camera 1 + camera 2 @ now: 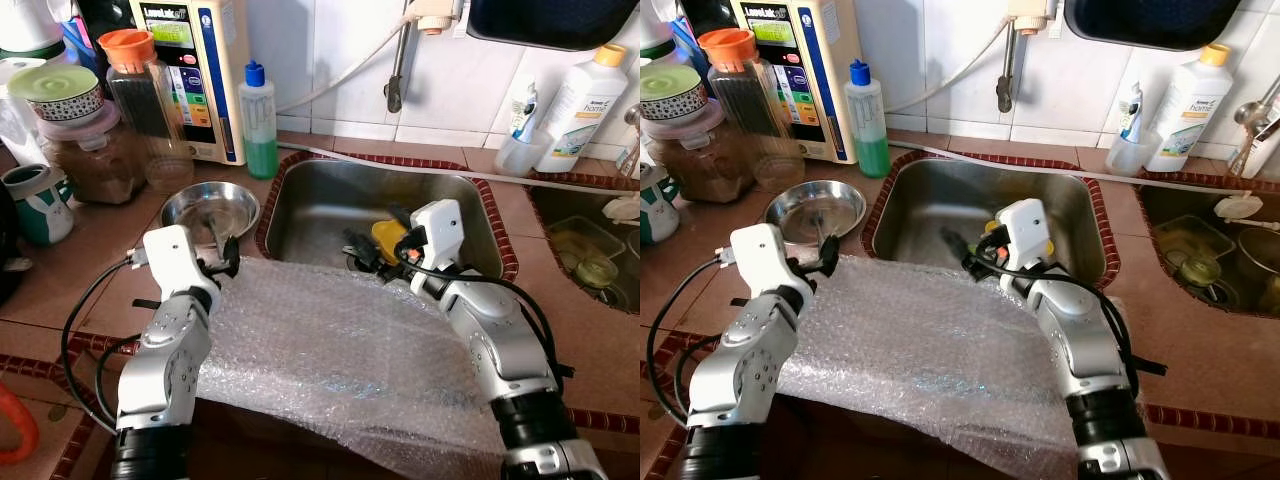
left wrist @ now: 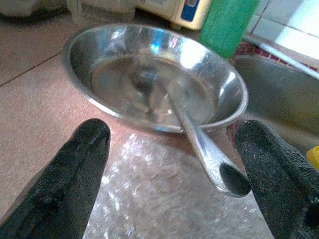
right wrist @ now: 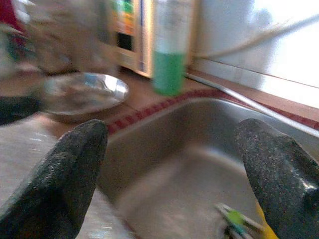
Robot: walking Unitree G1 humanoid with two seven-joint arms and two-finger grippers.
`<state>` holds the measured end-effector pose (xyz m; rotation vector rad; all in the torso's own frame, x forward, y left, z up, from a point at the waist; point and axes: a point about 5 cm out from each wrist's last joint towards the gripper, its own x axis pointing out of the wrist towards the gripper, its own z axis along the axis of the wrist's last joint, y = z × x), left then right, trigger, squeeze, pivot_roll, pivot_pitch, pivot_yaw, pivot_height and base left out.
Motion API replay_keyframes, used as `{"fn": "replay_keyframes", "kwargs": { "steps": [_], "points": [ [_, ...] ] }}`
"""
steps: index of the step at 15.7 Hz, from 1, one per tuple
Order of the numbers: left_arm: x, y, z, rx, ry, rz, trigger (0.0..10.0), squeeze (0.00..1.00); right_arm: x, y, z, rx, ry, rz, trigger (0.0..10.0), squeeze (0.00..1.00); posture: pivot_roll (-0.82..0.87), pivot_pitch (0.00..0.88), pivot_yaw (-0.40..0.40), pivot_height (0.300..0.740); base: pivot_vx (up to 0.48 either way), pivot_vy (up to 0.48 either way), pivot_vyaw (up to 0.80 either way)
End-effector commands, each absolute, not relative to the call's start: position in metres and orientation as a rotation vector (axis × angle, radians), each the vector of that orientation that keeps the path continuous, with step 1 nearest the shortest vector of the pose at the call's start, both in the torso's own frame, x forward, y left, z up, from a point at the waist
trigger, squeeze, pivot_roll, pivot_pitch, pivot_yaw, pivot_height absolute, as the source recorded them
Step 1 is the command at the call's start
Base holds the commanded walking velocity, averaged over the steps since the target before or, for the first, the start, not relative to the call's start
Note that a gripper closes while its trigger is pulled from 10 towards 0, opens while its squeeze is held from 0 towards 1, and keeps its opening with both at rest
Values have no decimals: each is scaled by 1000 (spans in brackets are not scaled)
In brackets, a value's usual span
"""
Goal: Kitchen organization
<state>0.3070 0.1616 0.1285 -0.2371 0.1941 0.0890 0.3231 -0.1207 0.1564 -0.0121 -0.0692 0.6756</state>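
Note:
A sheet of bubble wrap (image 1: 330,350) lies over the counter's front edge, before the steel sink (image 1: 330,200). Left of the sink stands a shallow steel bowl (image 1: 210,208) with a spoon (image 2: 204,149) in it, the handle sticking out over the rim toward me. My left gripper (image 1: 225,262) is open at the wrap's far left corner, its fingers (image 2: 75,169) on either side of the spoon handle without touching it. My right gripper (image 1: 360,250) is open over the sink's near edge, empty. A yellow object (image 1: 388,238) lies in the sink beside it.
A green soap bottle (image 1: 260,125), a water purifier (image 1: 205,70), jars (image 1: 150,100) and a mug (image 1: 40,200) crowd the counter's back left. The faucet (image 1: 398,70) hangs over the sink. A white bottle (image 1: 580,105) and a second basin (image 1: 590,240) with dishes lie to the right.

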Motion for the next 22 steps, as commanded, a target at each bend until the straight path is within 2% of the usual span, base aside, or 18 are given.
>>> {"fn": "replay_keyframes", "kwargs": {
  "steps": [1, 3, 6, 7, 8, 9, 15, 22],
  "points": [
    [308, 159, 129, -214, 200, 79, 10000, 0, 315, -114, 163, 26, -75, 774, 10000, 1000, 32, 0, 11, 740, 0, 0, 0],
    [310, 160, 129, -215, 207, 89, 10000, 0, 307, -110, 161, 22, -50, 851, 10000, 1000, 32, 0, 11, 740, 0, 0, 0],
    [311, 160, 127, -246, 247, 110, 10000, 0, 305, -110, 161, 8, -40, 865, 10000, 996, 23, 0, 12, 740, 0, 0, 0],
    [312, 160, 127, -268, 256, 116, 9176, 0, 304, -110, 162, 1, -37, 870, 10000, 996, 23, 0, 12, 740, 0, 0, 0],
    [313, 161, 128, -272, 258, 117, 1529, 0, 303, -110, 162, -3, -31, 875, 10000, 992, 22, 0, 12, 740, 0, 0, 0],
    [313, 161, 128, -285, 261, 122, 0, 0, 303, -110, 163, -9, -31, 876, 10000, 976, 22, 0, 12, 740, 0, 0, 0],
    [314, 162, 131, -307, 261, 129, 0, 0, 304, -110, 163, -16, -28, 876, 10000, 976, 24, 0, 10, 740, 0, 0, 0],
    [317, 167, 134, -460, 245, 187, 0, 0, 306, -111, 163, -25, -24, 871, 10000, 973, 26, 0, 8, 740, 0, 0, 0]
  ]
}}
